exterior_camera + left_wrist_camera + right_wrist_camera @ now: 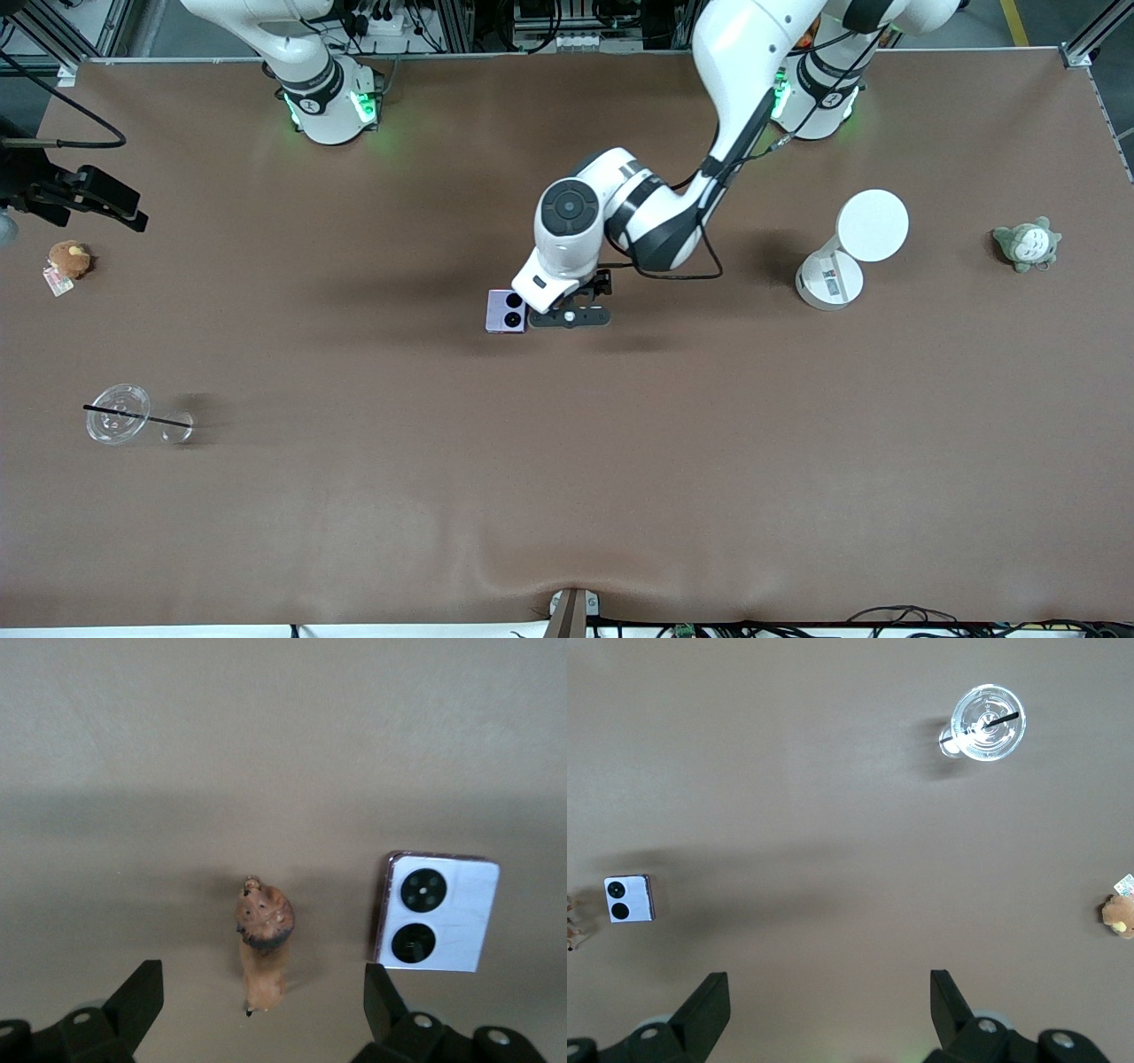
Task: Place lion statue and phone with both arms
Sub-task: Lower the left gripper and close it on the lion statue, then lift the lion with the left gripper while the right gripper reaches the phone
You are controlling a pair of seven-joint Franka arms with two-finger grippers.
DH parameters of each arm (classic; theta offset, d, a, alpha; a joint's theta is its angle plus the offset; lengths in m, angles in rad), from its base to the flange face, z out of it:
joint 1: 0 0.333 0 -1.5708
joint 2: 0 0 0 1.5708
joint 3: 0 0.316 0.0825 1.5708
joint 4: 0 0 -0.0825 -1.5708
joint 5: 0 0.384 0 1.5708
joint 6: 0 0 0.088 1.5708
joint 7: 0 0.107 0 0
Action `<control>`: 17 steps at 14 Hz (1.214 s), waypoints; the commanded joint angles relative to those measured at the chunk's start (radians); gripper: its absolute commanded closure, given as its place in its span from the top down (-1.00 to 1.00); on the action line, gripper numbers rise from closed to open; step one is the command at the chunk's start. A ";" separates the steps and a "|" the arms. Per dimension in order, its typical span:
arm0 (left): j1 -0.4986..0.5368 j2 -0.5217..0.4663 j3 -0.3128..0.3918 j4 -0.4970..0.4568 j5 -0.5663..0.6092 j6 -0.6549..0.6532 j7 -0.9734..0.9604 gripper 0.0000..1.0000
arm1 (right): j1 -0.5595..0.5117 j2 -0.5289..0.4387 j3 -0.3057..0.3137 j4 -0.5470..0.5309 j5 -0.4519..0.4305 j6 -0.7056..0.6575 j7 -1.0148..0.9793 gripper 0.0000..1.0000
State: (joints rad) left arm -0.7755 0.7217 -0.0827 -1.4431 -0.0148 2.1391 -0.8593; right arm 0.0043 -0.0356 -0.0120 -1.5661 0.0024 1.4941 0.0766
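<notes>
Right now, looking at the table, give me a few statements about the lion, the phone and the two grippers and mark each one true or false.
1. The left gripper is open, over the lion statue. True.
2. The lion statue lies on top of the phone. False: it stands on the table beside the phone, apart from it.
3. The right gripper holds the phone. False: it is open and empty, up over bare table.
4. The phone lies with its two camera circles facing up. True.
5. The clear cup has a black straw across it. True.

A clear cup with a black straw, a brown plush, a grey-green plush and a white lamp are lying well apart from both grippers.
</notes>
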 commanded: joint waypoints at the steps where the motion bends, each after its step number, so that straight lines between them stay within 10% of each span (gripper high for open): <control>1: -0.031 0.021 0.012 -0.007 0.051 0.034 -0.066 1.00 | 0.014 -0.003 -0.003 -0.003 0.010 0.008 0.022 1.00; 9: -0.044 0.058 0.011 -0.050 0.147 0.085 -0.064 -0.02 | 0.042 0.002 -0.003 -0.003 0.010 0.017 0.023 1.00; 12: -0.041 0.047 0.008 -0.048 0.147 0.084 -0.058 -1.00 | 0.094 0.032 -0.002 -0.003 0.010 0.035 0.034 1.00; 17: 0.068 -0.112 0.003 -0.110 0.136 -0.129 0.049 -1.00 | 0.213 0.158 -0.002 -0.008 0.013 0.138 0.035 1.00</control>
State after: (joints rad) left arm -0.7688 0.7168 -0.0728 -1.4710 0.1069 2.0887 -0.8542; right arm 0.1738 0.0644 -0.0058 -1.5794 0.0107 1.5973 0.0966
